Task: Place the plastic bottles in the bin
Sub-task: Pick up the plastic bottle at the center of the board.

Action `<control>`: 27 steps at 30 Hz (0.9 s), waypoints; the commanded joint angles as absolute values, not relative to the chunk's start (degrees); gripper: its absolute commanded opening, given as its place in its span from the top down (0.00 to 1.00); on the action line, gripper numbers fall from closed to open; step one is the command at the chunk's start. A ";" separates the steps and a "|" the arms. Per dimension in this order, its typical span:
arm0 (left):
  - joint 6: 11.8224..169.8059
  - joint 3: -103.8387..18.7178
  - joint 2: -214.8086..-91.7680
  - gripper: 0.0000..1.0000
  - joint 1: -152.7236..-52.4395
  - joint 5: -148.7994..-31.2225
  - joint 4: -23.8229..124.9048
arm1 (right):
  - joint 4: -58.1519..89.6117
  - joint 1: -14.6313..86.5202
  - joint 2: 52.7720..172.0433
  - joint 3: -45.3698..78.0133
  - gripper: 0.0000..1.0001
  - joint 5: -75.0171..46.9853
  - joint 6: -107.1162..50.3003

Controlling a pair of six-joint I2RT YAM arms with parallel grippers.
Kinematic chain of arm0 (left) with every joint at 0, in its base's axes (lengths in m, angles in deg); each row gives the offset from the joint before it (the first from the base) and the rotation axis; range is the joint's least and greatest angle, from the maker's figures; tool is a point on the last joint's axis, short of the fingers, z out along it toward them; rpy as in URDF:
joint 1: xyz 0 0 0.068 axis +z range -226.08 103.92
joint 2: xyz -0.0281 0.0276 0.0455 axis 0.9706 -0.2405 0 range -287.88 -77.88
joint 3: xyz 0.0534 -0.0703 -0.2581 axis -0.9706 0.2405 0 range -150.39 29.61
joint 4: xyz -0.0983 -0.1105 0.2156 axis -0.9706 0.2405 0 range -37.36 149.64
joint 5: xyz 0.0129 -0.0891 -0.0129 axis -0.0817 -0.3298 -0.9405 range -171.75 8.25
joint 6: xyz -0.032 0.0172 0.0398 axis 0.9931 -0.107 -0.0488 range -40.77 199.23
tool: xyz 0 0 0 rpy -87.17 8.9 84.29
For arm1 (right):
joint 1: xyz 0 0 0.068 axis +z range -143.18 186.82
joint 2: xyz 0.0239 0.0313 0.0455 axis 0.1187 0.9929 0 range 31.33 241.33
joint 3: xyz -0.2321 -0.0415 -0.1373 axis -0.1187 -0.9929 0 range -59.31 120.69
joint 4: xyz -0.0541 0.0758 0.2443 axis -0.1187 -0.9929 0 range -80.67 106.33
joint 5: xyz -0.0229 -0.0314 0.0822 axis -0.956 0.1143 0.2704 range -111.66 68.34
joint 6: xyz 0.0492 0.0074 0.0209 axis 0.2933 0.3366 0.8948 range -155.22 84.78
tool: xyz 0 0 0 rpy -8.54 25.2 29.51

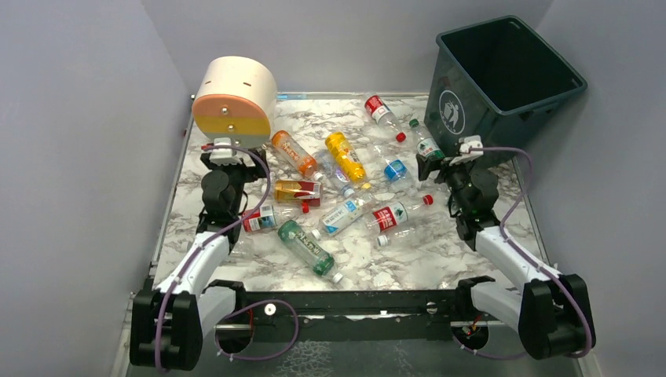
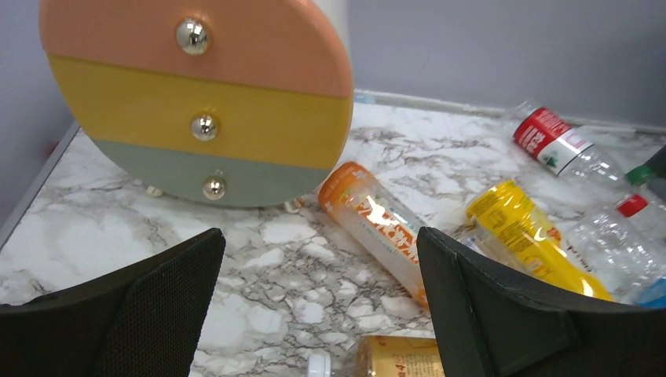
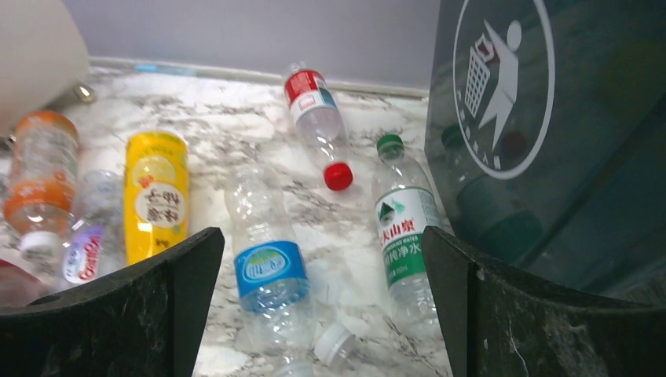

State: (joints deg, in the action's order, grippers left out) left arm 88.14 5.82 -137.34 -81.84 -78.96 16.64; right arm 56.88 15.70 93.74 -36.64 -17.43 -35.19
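Observation:
Several plastic bottles lie scattered on the marble table. Among them are an orange one (image 1: 294,153) (image 2: 385,228), a yellow one (image 1: 345,155) (image 3: 157,196), a red-labelled one (image 1: 381,111) (image 3: 314,110), a green tinted one (image 1: 308,247) and an amber one (image 1: 297,190). The dark teal bin (image 1: 506,75) (image 3: 550,118) stands at the far right. My left gripper (image 1: 233,161) (image 2: 320,239) is open and empty above the table, left of the orange bottle. My right gripper (image 1: 446,161) (image 3: 322,239) is open and empty over a blue-labelled clear bottle (image 3: 267,267) and a green-labelled one (image 3: 404,228), beside the bin.
A cream cylinder (image 1: 234,98) (image 2: 196,94) with an orange, yellow and green face lies at the far left, just beyond my left gripper. Grey walls close in the table on the left, back and right. More bottles (image 1: 263,220) lie mid-table (image 1: 397,214) and by the left arm.

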 commanded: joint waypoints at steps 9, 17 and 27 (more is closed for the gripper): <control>101.21 -8.81 -126.63 0.01 -82.21 -80.82 43.67 | 19.70 15.78 85.94 -16.56 0.01 -14.51 -21.31; 105.63 -18.72 -127.41 0.01 -82.15 -90.69 52.42 | -3.73 15.77 89.51 1.51 0.01 -11.91 -17.59; 109.88 -22.17 -127.98 0.01 -82.15 -101.36 58.42 | -6.16 15.72 89.82 0.01 0.01 0.01 -14.36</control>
